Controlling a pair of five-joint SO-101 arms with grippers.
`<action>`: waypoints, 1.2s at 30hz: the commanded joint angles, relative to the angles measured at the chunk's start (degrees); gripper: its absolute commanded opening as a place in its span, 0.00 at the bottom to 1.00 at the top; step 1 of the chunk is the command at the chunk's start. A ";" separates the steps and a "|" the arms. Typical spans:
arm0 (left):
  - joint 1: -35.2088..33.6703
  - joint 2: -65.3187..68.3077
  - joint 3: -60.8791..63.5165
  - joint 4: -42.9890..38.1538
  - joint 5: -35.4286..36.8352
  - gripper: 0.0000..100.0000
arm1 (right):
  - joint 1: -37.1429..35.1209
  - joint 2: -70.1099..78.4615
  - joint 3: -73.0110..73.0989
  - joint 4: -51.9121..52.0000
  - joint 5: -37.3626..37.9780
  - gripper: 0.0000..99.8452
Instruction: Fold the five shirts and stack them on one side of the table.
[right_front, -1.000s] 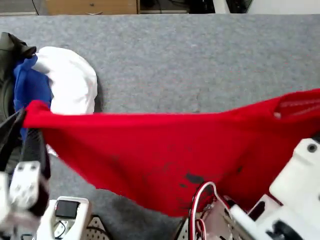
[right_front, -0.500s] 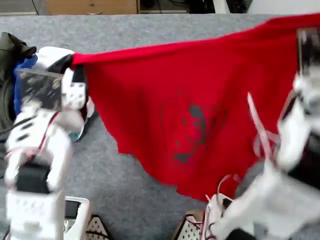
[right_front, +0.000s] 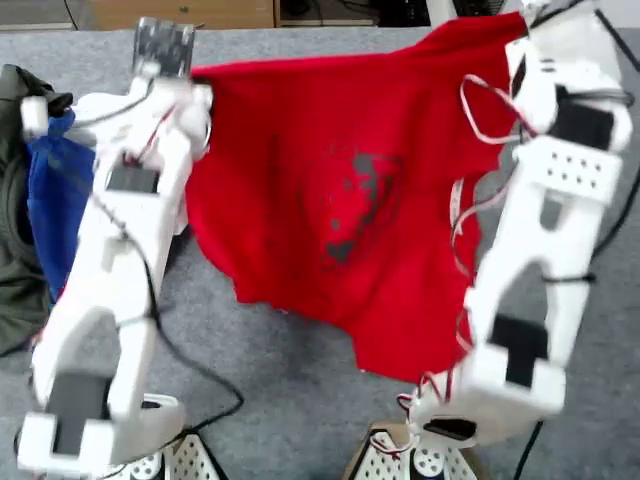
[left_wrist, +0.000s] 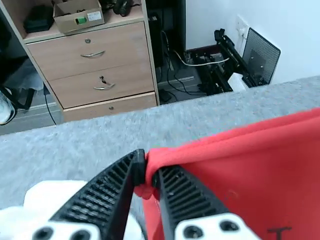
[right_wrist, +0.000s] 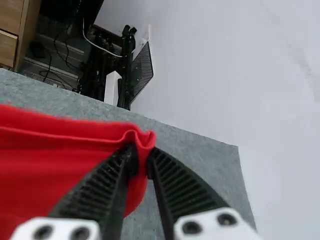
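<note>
**Q:** What just changed?

**A:** A second ago I held the red cotton shirt (right_front: 340, 200) high, near my bases. Now I've swung it out over the grey felt table (right_front: 290, 390), so I judge it ready to lay flat for folding.

**Q:** And your grip?

**A:** My left gripper (left_wrist: 148, 167) and right gripper (right_wrist: 141, 147) each clench a pinch of its edge.

**Q:** How does it lie?

**A:** The held edge runs side to side along the table's far side, and the body trails back toward me.
</note>
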 joint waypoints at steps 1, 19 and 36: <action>-0.35 10.15 -24.00 8.79 -0.09 0.02 | 0.13 8.04 -17.19 3.34 0.26 0.00; 6.33 18.24 -82.02 68.31 -0.44 0.02 | 6.11 17.98 -70.37 40.62 -2.81 0.00; 5.89 2.42 -81.05 80.44 1.67 0.02 | 6.20 -6.37 -69.05 51.60 -2.90 0.00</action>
